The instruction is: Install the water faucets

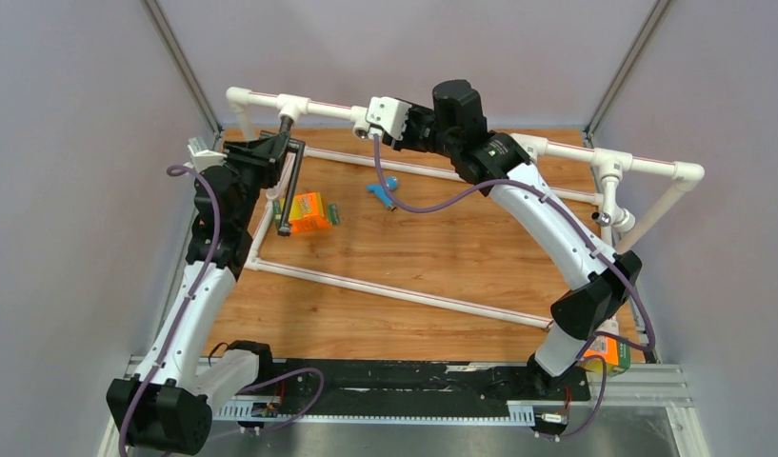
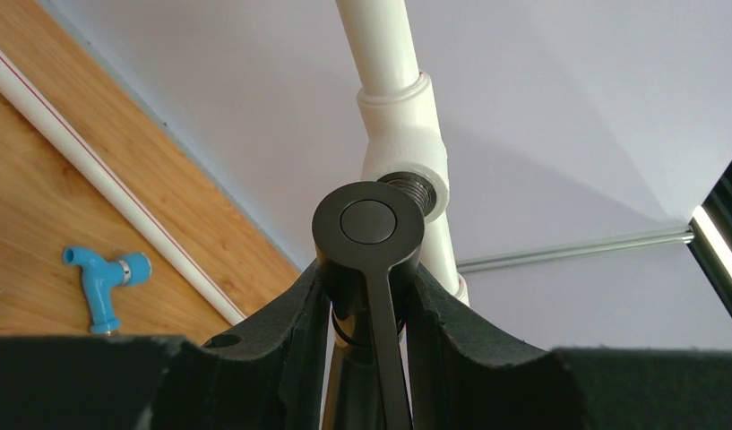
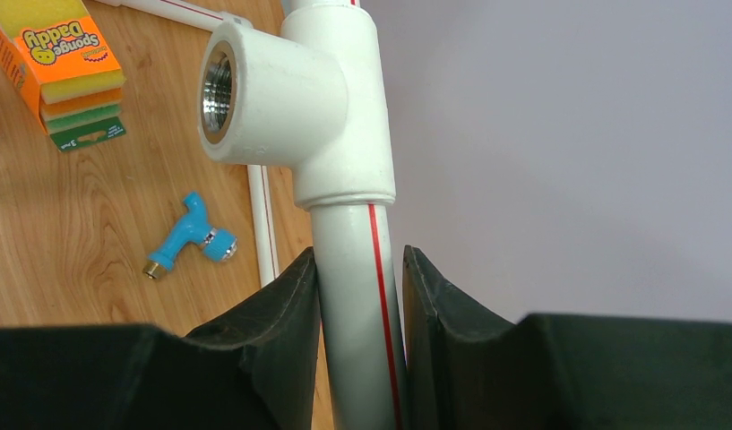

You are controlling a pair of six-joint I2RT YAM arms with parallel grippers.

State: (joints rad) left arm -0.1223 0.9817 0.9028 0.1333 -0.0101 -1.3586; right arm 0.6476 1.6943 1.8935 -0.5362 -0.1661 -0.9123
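Grips the dark-brown faucet point(image 2: 368, 224) in the left gripper point(image 2: 369, 288), threaded end at a tee socket point(image 2: 407, 148) far left. Clamps the right gripper point(image 3: 357, 282) on the white pipe point(image 3: 348, 345) just beside a second tee point(image 3: 281, 98). Has the blue faucet point(image 1: 379, 189) lying on the table point(image 1: 442, 257), right of the orange box point(image 1: 309, 211)

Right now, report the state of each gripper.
Left gripper: jaws shut on the dark faucet.
Right gripper: jaws shut on the white pipe.

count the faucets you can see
2 for sure: a dark faucet in the left jaws at the rear tee, a blue faucet lying on the table. Others may be hidden.
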